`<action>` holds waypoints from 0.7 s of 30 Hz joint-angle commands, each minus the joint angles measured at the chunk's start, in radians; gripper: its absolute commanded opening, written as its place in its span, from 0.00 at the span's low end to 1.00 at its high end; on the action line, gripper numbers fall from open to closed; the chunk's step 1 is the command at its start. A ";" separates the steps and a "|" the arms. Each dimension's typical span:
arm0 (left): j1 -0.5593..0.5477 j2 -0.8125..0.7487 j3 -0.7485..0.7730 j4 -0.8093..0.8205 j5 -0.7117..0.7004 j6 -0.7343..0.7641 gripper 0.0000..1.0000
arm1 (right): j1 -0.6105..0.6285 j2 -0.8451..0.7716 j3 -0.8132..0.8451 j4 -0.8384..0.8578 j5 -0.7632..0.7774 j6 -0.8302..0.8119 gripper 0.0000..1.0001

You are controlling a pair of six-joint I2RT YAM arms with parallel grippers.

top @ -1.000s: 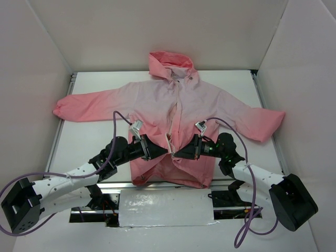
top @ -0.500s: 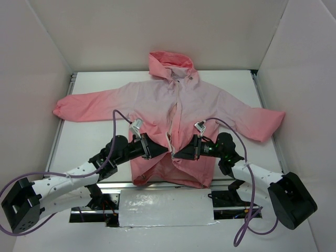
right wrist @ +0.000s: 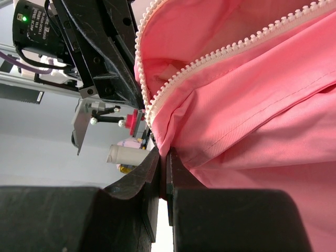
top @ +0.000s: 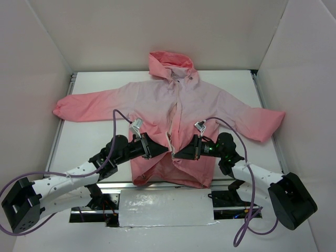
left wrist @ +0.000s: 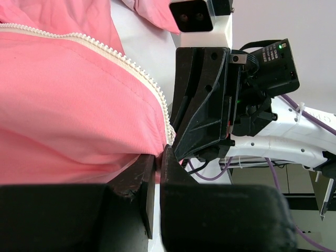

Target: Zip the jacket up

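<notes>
Jacket (top: 152, 100) x1, flat on table (top: 84, 142), centre. Long axis 12–6: hood at 12, hem at 6, sleeves out to 9 and 3. Grippers x2: left gripper (top: 165, 151) and right gripper (top: 177, 154) are each pinched closed on a zipper (top: 176, 111) edge near the hem (tips nose to nose). Purple cables (top: 114, 126) x2 arc over the fabric.

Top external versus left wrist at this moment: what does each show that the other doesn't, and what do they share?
Only the top external view shows the whole jacket laid flat, hood at the far end, sleeves spread. Only the left wrist view shows the zipper teeth as a single unmated row and the left end effector pinching the pink fabric edge beside them. Both show the right end effector facing the left one at the jacket's lower front opening.
</notes>
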State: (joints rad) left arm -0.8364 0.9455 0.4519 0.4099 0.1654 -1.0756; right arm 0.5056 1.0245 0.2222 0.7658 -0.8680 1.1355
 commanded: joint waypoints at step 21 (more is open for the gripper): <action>0.003 -0.004 0.005 0.052 0.025 0.019 0.00 | -0.024 -0.006 0.045 0.107 -0.035 0.010 0.00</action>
State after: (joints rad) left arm -0.8364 0.9455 0.4515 0.4107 0.1726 -1.0760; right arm 0.4877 1.0233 0.2260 0.7746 -0.8806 1.1374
